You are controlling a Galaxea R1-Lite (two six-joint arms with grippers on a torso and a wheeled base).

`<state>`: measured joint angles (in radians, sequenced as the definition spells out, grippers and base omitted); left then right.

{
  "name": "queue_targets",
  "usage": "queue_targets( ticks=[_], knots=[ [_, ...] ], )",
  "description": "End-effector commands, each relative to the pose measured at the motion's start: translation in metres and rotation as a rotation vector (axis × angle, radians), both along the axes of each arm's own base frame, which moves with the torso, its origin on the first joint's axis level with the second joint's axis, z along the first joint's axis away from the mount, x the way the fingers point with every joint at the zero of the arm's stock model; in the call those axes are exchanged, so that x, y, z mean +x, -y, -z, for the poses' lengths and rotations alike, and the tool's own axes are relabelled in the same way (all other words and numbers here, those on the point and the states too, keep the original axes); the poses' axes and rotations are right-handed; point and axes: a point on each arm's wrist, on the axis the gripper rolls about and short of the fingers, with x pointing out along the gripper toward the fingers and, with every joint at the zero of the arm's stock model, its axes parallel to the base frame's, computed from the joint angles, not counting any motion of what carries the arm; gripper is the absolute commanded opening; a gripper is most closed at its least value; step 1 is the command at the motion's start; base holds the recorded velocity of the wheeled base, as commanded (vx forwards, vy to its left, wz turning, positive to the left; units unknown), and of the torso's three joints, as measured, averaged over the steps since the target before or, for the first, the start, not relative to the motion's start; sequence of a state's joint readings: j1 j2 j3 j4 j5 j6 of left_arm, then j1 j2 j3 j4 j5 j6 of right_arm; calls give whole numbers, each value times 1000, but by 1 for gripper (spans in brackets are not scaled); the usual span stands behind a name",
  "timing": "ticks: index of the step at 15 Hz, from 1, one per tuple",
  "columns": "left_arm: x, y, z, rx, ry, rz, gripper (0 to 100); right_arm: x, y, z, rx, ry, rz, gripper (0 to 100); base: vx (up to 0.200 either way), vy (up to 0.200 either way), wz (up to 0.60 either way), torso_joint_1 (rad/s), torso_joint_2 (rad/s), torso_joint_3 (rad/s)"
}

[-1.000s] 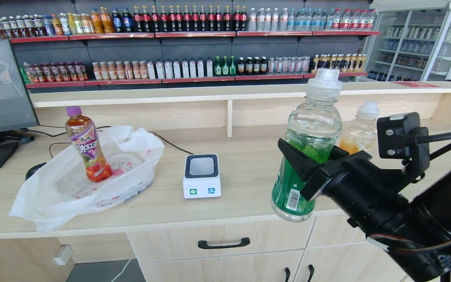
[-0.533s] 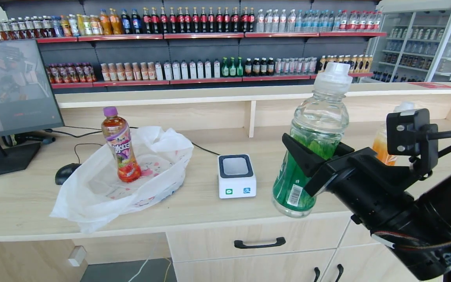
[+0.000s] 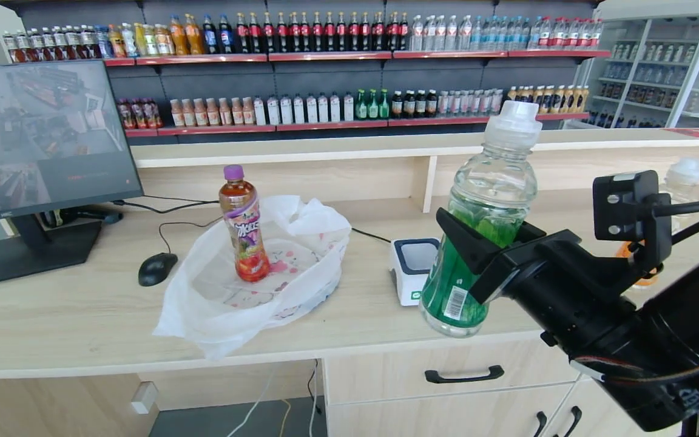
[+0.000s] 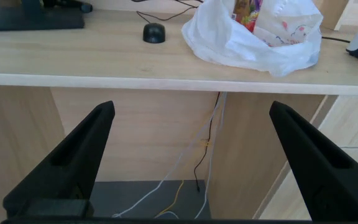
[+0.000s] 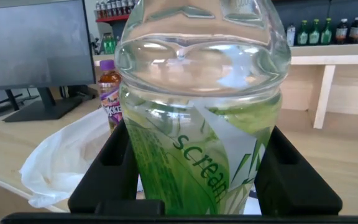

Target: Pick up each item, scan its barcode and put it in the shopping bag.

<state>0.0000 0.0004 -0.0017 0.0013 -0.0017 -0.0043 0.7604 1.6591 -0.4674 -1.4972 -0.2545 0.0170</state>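
Right pincer (image 3: 489, 243) is clamped on the green bottle (image 3: 495, 182), one black finger on each side of its middle, and the grip looks the same as a second ago. The bottle is upright and leans a touch. It is held off the counter (image 3: 70, 315), with its white cap on top and a barcode (image 3: 455, 301) low on the near side.

What's different? The whole head view has swung, so that's the camera turning and not the goods sliding. Arm and bottle sit at the same spot in the picture. Against the scene, though, the bottle has closed on the scanner (image 3: 413, 267): half a second ago there was a clear gap, and now it covers the scanner's right edge.

The right arm comes in from the near right, its forearm angling up and to the far left, with the wrist to the near right of the bottle.

The left pincer (image 4: 191, 112) is spread wide with nothing in it. It is low, in front of the counter's face and below the top.

Left of the scanner lies the white bag (image 3: 216, 303), mouth open, with a purple-capped bottle (image 3: 243, 227) standing upright inside. Further left sit a mouse (image 3: 156, 269) and a monitor (image 3: 40, 139). On the far right of the counter, behind the arm, stands an orange bottle (image 3: 680, 176).
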Motion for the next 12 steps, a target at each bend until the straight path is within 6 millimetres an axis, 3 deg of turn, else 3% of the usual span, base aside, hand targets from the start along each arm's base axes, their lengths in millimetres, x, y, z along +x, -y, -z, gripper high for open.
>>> queue_targets(
  ticks=[1,7,10,12],
  knots=[
    [0,0,0,4,0,0,100,0,0,4,-8,-13,-1,0,0,200,0,2,-2,2],
    [0,0,0,4,0,0,100,9,-8,4,-19,0,2,0,0,0,0,0,0,0],
    [0,0,0,3,0,0,100,24,-21,-2,-26,42,4,0,0,0,0,0,0,0],
    [0,0,0,4,0,0,100,29,-24,7,-61,33,3,0,0,0,0,0,0,0]
  ],
)
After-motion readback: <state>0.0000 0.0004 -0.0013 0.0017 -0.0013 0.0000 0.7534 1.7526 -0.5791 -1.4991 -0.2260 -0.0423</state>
